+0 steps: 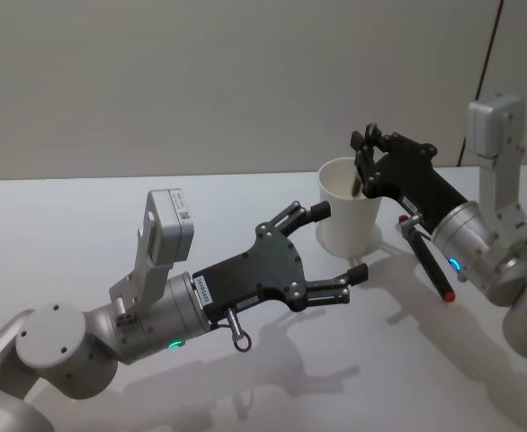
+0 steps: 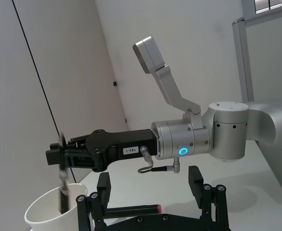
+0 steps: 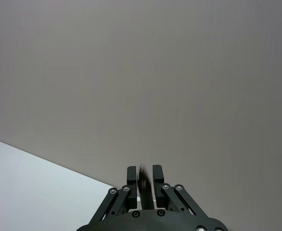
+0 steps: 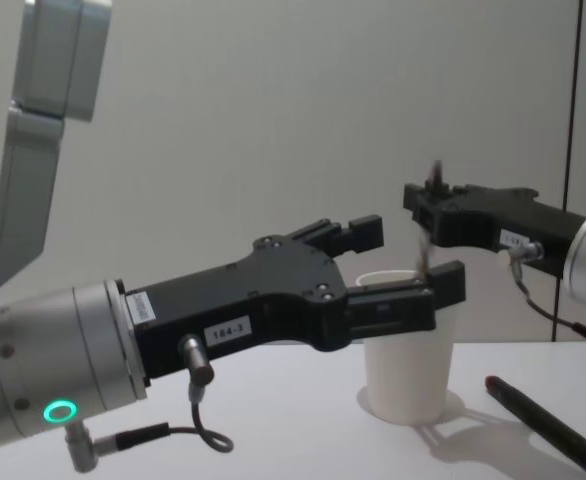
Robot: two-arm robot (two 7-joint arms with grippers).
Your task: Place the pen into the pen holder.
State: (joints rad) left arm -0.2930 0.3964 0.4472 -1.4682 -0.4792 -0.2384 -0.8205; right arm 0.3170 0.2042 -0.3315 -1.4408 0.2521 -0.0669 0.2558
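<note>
Pen poised in the cup mouth, not yet let go.
The left gripper (image 1: 339, 242) hovers just beside the pen holder (image 1: 349, 225), jaws spread and empty. Over its rim the right gripper (image 1: 362, 166) pinches the pen (image 2: 63, 185) upright, tip inside (only the release is left). 1 red-tipped pen (image 4: 543, 422) lies on the surface (image 1: 84, 225) farther right.

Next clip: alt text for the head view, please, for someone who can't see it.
The right gripper holds a thin pen nearly upright over the pen holder, a white paper cup, the pen's lower end inside the rim. The left gripper hangs open close beside the cup, and a dark red-tipped pen lies on the white table to its right.
</note>
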